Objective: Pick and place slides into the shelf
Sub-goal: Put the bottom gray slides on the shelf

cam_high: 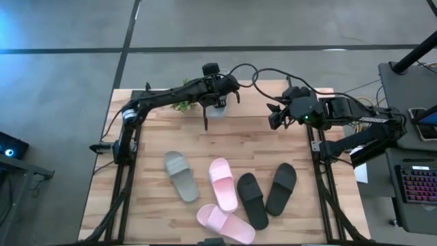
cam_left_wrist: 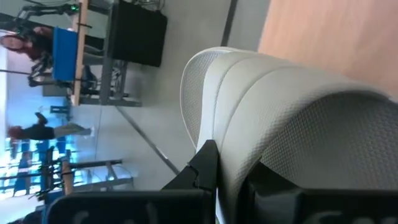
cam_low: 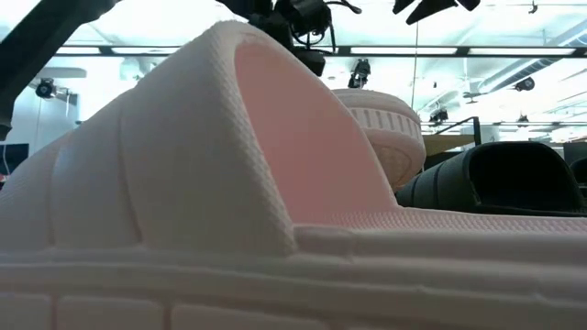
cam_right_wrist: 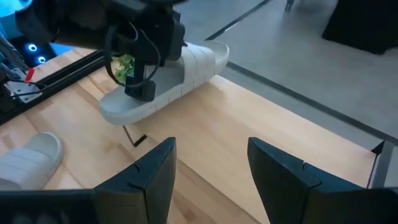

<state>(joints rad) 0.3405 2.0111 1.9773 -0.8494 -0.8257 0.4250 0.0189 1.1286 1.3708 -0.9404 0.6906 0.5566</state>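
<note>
The left gripper [cam_high: 217, 102] is closed on a grey-green slide [cam_right_wrist: 163, 81], which is held by its strap down on the top board of the shelf [cam_right_wrist: 205, 143] at the far edge of the table [cam_high: 300, 212]. In the left wrist view the strap [cam_left_wrist: 292, 118] is seen arching directly over the dark fingers [cam_left_wrist: 202, 165], one finger evidently passed under it. The right gripper [cam_right_wrist: 208, 165] is stationed to the side of the held slide, jaws apart and empty, aimed at the shelf's top board.

The slide is judged light and moderately flexible: moulded foam rubber, with ribbed sidewalls along the sole and a fine pebbled texture across the strap. Little slip is expected on such a matte surface. The strap is the proper grasp point (a wide, rounded band, thick enough to fill the jaws), whereas the flat sole offers nothing to close on from above. Some droop of the toe and heel under the slide's own weight should be allowed for, when it hangs from a single central point.

Nearer the camera than both grippers, five slides lie on the bare table: the second grey-green slide [cam_high: 181, 176], the pink pair [cam_high: 222, 184], and the black pair [cam_high: 268, 193]. The low view is almost wholly blocked by a pink slide [cam_low: 229, 183], so the contact between the held sole and the light wooden top board cannot be confirmed from there.
</note>
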